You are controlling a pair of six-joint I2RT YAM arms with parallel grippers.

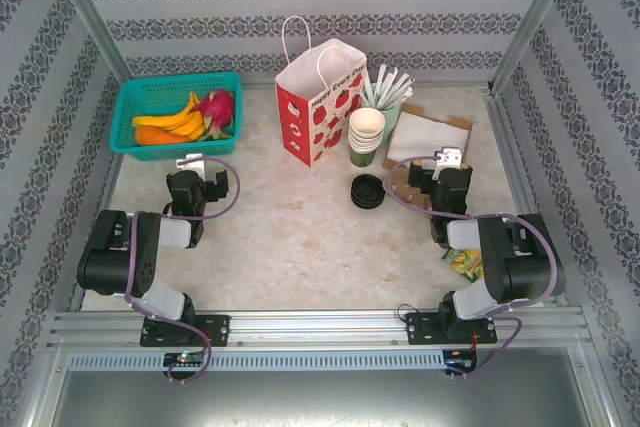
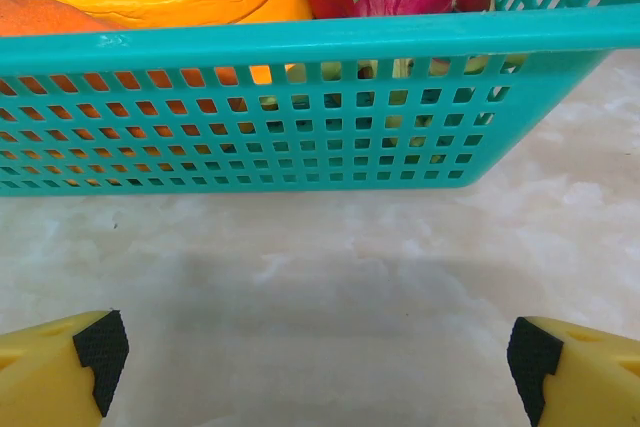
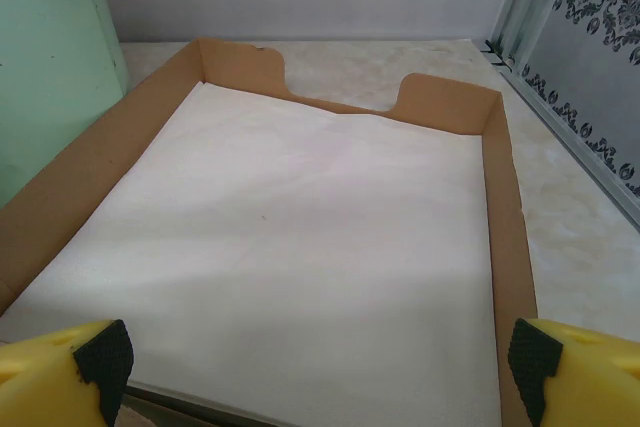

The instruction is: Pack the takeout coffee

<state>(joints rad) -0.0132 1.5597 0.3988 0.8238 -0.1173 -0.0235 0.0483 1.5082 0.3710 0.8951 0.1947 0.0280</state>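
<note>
the takeout coffee cannot be told apart from this distance: a stack of paper cups [image 1: 366, 135], green outside and cream inside, stands open-mouthed right of centre on the desk [image 1: 280, 237], with a pile of loose black lids [image 1: 368, 190] lying just in front of it. just behind the cups a pale green holder [image 3: 40, 67] bristles with white sticks [image 1: 390, 85]. just beside the cups on the left, a red-and-white paper bag [image 1: 320, 107] printed with strawberries stands upright, white handles raised; what it holds cannot be seen.

to the right of the cups lies a shallow cardboard tray [image 3: 505, 227], lined with a sheet of white paper. the right claw [image 3: 320, 357] hangs over the tray's near edge, its yellow, black-padded fingers spread wide with nothing between them. across the desk the left claw [image 2: 320, 357] sits low over the bare surface, equally wide and empty, facing the slotted wall of a teal basket [image 2: 320, 39] in the far left corner. in the basket are yellow bananas [image 1: 175, 117], a pink dragon fruit [image 1: 215, 107] and an orange fruit [image 1: 155, 134]. a small yellow-green packet [image 1: 462, 262] lies beside the right arm.

the desk is pale, marbled cream, ringed by walls papered in bands of grey damask, with metal posts [image 1: 525, 17] at the corners.
</note>
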